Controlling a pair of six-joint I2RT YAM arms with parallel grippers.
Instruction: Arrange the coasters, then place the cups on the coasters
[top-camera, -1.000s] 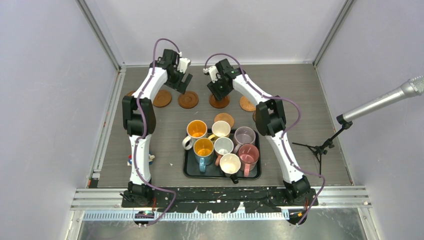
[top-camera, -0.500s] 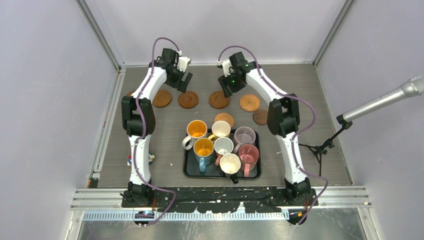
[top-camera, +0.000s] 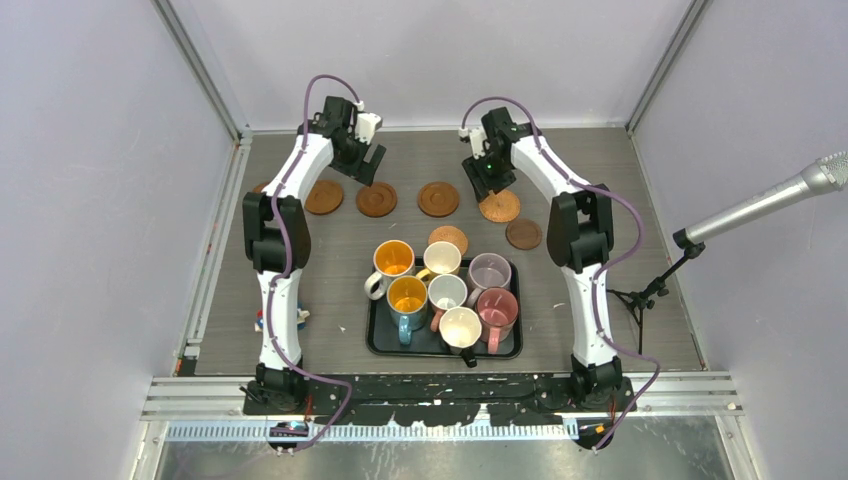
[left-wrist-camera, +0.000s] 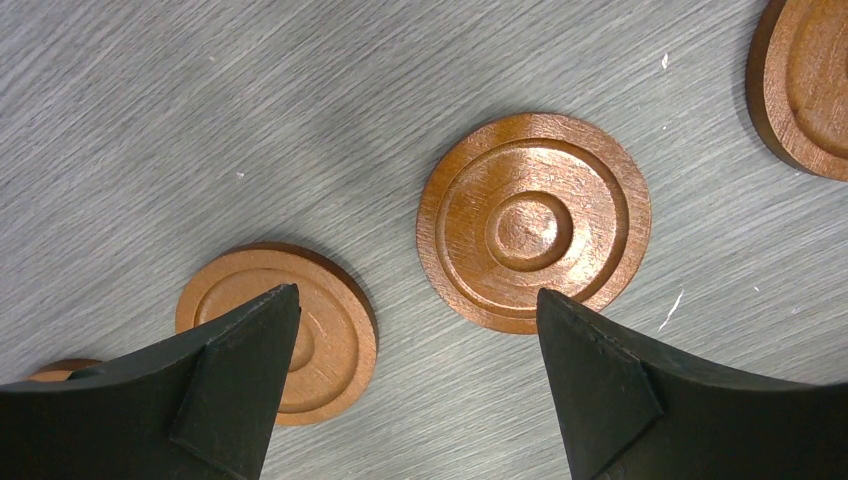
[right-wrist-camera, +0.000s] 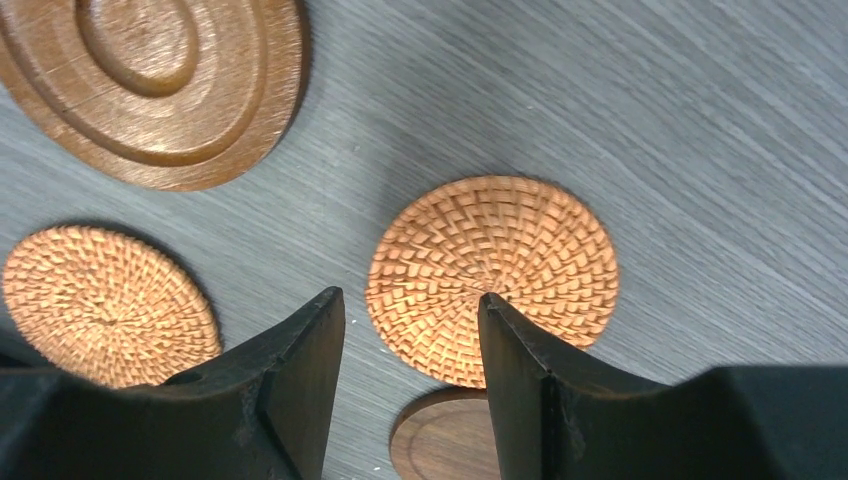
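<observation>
Seven coasters (top-camera: 438, 198), seven cups (top-camera: 447, 292) — left tool (left-wrist-camera: 417, 292) and right tool (right-wrist-camera: 410, 295) unclenched, empty

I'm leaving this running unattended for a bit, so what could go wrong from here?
The right gripper hangs over a woven coaster wider than its jaw gap, so a descent might shove it onto the dark coaster beside it. The mugs crowd the black tray; lifting one could tip neighbours.

Beyond the black tray (top-camera: 372, 332) lie ringed brown coasters (left-wrist-camera: 533, 220) and woven orange-tan coasters (right-wrist-camera: 492, 278) on the grey-grained bench (top-camera: 600, 160). The mugs (top-camera: 490, 270) at the tray are white, blue, lilac, pink and cream.
</observation>
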